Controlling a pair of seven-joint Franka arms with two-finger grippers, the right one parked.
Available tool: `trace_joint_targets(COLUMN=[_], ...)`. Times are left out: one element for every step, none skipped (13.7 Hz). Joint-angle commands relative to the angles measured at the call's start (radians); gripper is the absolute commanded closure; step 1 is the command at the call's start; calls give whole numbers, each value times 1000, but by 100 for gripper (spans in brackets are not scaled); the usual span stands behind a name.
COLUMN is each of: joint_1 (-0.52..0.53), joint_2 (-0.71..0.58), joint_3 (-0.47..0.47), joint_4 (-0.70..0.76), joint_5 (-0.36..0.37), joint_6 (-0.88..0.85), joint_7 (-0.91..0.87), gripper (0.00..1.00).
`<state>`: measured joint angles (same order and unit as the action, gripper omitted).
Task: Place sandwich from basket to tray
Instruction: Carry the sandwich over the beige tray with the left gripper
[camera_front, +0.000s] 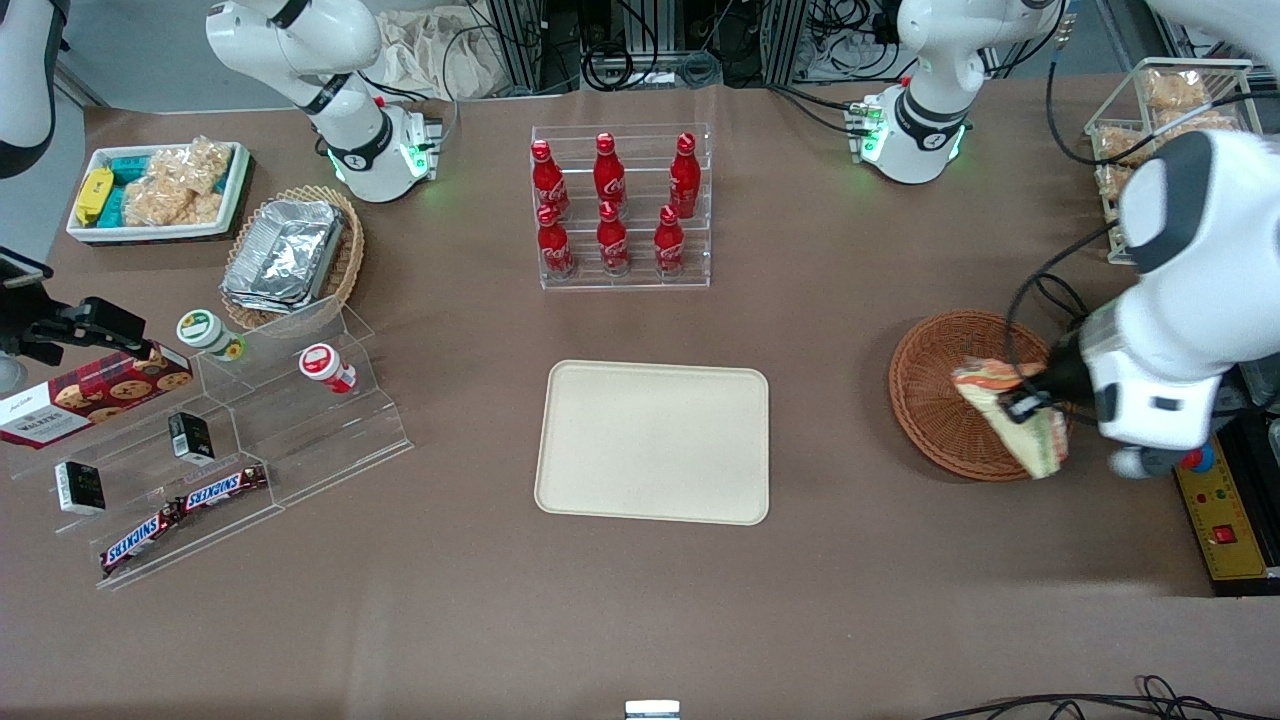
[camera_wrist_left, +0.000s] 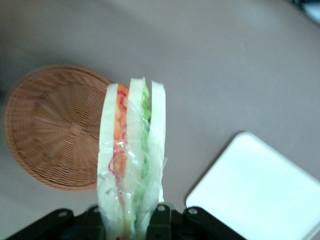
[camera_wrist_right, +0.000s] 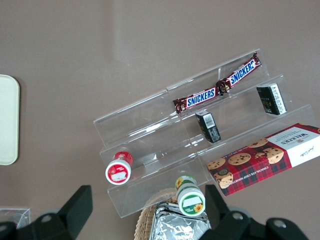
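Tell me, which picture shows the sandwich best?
The left wrist view does. There the sandwich is seen up close, with its bread, orange and green layers, held in the gripper. The front view shows the sandwich small, above the basket, partly hidden by the arm. The right wrist view does not show it.

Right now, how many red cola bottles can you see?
6, all in the clear rack, farther from the front camera than the tray: three on the upper step, three on the lower. None looks hidden. The gripper holds the sandwich above the basket.
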<state>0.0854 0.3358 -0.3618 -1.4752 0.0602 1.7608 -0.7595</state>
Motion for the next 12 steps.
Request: trace_joint_targets(joint_1=[-172,-218,-254,-272,-294,-326,-349,-361,-378,-398,-413,-418], joint_2=[187,231,270,314,354,388,419,443,459,474,489,499], joint_3=[6,7,7,7,7,9,9,9,9,10,14,14], joint_4=[101,101,99,99,96,95,96,98,99,98,98,99], joint_5=[26,42,76,101,124,166,209,236,248,253,254,254], joint_6=[55,103,153,192,224,253,272,273,284,302,312,313], joint_7=[-26,-62,-85,-105,-133,-145,-159,-190,-202,-205,-204,-204], gripper=[100,100,100,100,100,100,100,100,100,100,100,100])
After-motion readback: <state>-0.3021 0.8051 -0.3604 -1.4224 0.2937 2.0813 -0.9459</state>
